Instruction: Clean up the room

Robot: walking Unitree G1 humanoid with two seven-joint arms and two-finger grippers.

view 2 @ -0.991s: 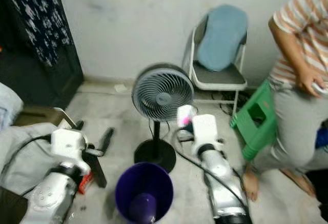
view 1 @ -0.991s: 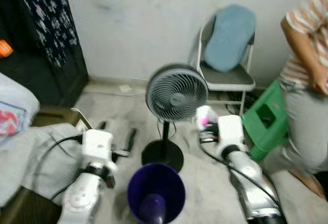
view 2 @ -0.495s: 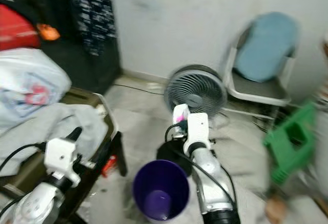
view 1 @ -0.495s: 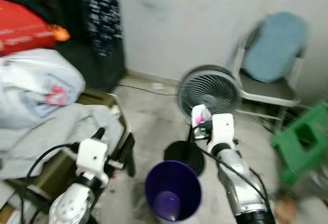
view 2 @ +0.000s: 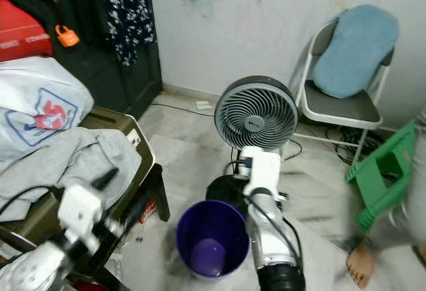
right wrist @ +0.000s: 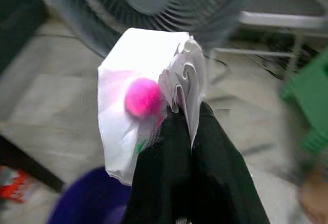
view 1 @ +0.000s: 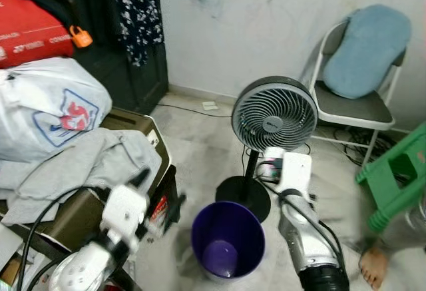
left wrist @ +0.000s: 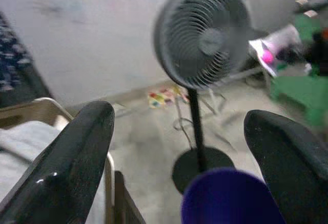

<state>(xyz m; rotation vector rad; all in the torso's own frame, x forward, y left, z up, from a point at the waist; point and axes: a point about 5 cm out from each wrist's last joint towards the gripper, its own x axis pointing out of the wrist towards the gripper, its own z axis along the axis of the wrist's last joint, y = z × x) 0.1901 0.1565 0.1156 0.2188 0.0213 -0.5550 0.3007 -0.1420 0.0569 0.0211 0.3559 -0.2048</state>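
Our right gripper (right wrist: 192,131) pinches a white wrapper (right wrist: 146,101) shut, right of the purple bin (view 1: 227,239); releasing here risks missing it. Our left gripper (left wrist: 179,147) gapes wide, empty.

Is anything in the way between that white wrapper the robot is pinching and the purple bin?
Nothing visible is. The right gripper holds the white wrapper with a pink spot just above and beyond the open purple plastic bin; the grey pedestal fan stands behind, not between.

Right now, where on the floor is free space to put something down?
Bare floor lies between the fan, the wall and the dark cabinet. It is crowded around the purple bin: the fan's base, the low table piled with clothes, and the green stool near a person's foot.
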